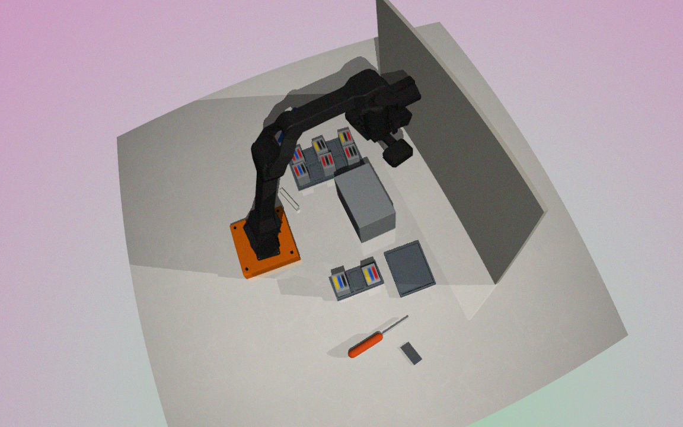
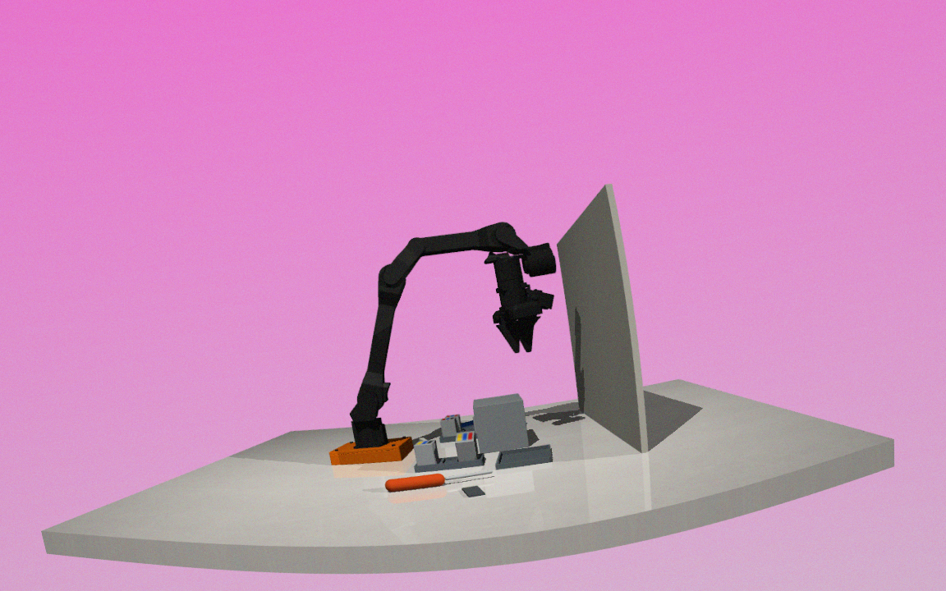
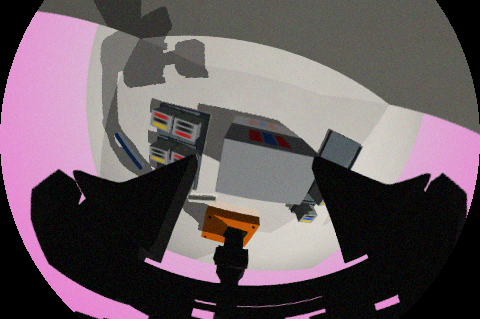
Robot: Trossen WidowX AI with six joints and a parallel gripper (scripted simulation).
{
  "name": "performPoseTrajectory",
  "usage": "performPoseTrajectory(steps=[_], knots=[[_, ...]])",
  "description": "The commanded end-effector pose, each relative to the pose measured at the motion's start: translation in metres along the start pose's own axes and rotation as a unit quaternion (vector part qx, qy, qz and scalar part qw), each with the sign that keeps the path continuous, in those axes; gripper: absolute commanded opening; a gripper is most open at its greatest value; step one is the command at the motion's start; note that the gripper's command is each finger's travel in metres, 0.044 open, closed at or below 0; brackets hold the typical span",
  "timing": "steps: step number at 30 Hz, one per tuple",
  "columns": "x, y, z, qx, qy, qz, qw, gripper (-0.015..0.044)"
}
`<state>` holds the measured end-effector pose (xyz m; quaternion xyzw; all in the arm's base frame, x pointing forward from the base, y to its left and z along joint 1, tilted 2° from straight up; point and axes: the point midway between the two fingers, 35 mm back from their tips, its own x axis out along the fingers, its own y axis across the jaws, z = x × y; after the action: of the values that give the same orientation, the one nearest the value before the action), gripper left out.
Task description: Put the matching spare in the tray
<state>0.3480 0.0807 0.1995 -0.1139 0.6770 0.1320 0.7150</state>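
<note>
Top view: set high overhead, tilted, the whole table point(image 1: 519, 340) taken in from afar.
Exterior view: placed low and far off, level with the table edge, facing the upright panel point(image 2: 601, 323).
Wrist view: carried behind the gripper point(image 3: 254, 166), aimed down, fisheye.
Shared: the grey box point(image 1: 365, 198) point(image 2: 500, 422) point(image 3: 263, 169) is seen in all three.
</note>
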Motion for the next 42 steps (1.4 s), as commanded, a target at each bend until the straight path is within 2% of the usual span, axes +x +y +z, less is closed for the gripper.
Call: performPoseTrajectory(steps=[1, 7, 14, 20, 25, 26, 42], knots=[[0.007, 0.068, -0.016, -0.153, 0.002, 0.007, 0.988, 0.0440], [0.023, 0.155, -0.069, -0.388, 0.007, 0.016, 0.921, 0.0440], [0.043, 0.216, -0.147, -0.611, 0.010, 0.025, 0.791, 0.0440], [0.044, 0.217, -0.149, -0.617, 0.010, 0.026, 0.787, 0.0440], [0.075, 0.216, -0.144, -0.617, 0.010, 0.025, 0.787, 0.0309], [0.082, 0.215, -0.143, -0.617, 0.010, 0.025, 0.787, 0.0300], [0.095, 0.216, -0.142, -0.617, 0.010, 0.025, 0.787, 0.0300]])
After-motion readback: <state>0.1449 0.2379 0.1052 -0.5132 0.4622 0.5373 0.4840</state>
